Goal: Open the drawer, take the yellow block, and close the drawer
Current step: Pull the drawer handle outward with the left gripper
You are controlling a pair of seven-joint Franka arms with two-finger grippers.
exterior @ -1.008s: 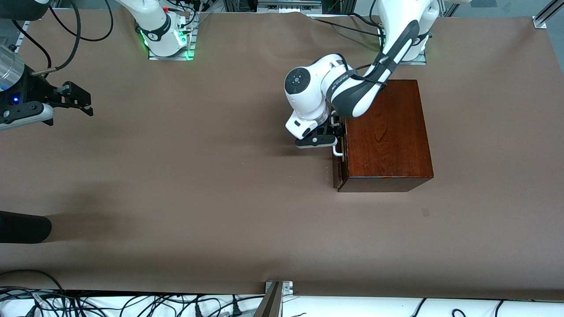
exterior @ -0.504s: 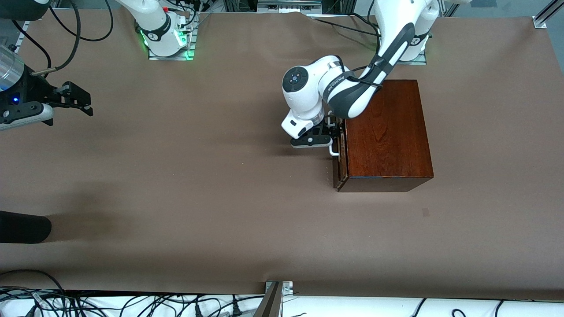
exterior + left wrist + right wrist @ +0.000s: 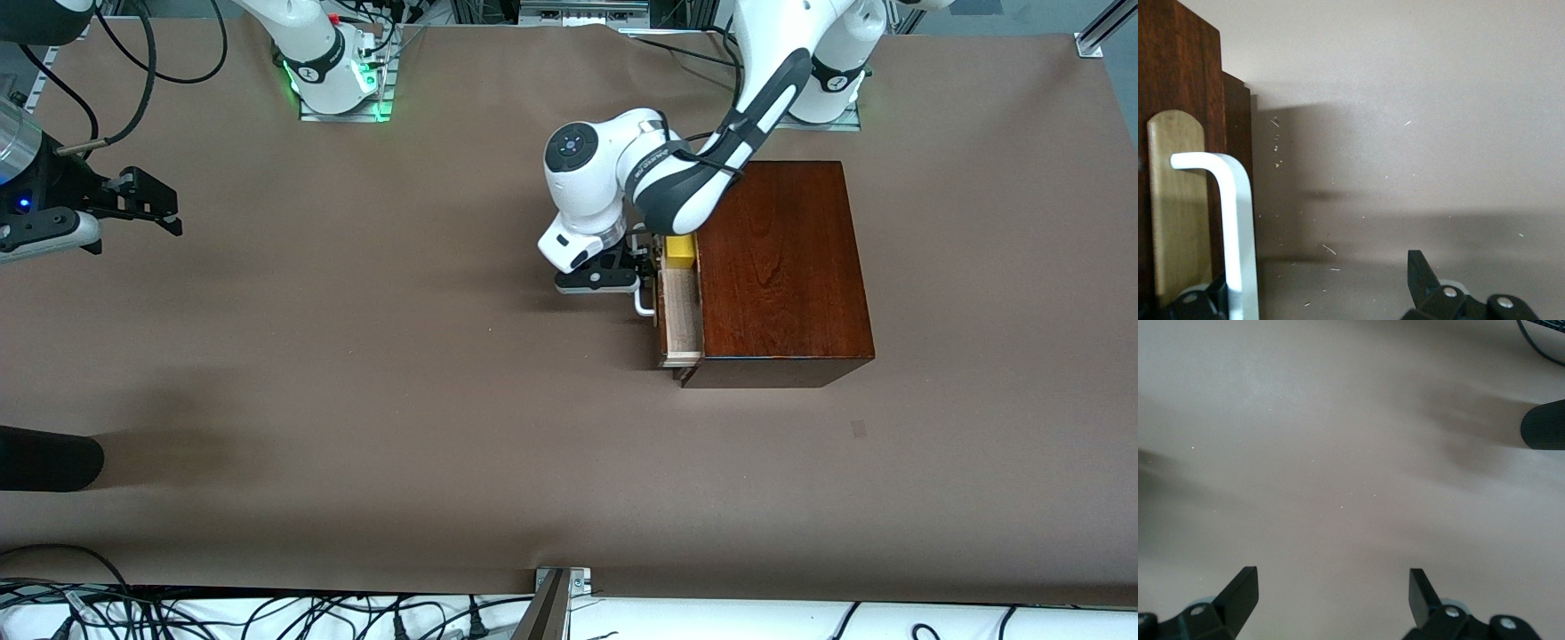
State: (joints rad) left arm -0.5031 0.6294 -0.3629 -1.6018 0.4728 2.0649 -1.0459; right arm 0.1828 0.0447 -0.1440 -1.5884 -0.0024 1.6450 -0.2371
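Front view: the left gripper (image 3: 642, 267) is at the drawer's (image 3: 679, 316) white handle (image 3: 644, 305), fingers spread, one touching the bar. The yellow block (image 3: 681, 252) sits in the partly open drawer. The right gripper (image 3: 147, 206) waits, spread, over bare table (image 3: 356, 400).

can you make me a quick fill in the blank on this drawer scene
1. The drawer of the wooden box is partly ____.
2. The cube showing inside the drawer is ____.
3. The left hand is at the drawer's white ____.
4. The right hand waits over bare table with its fingers ____.

Missing words: open; yellow; handle; open
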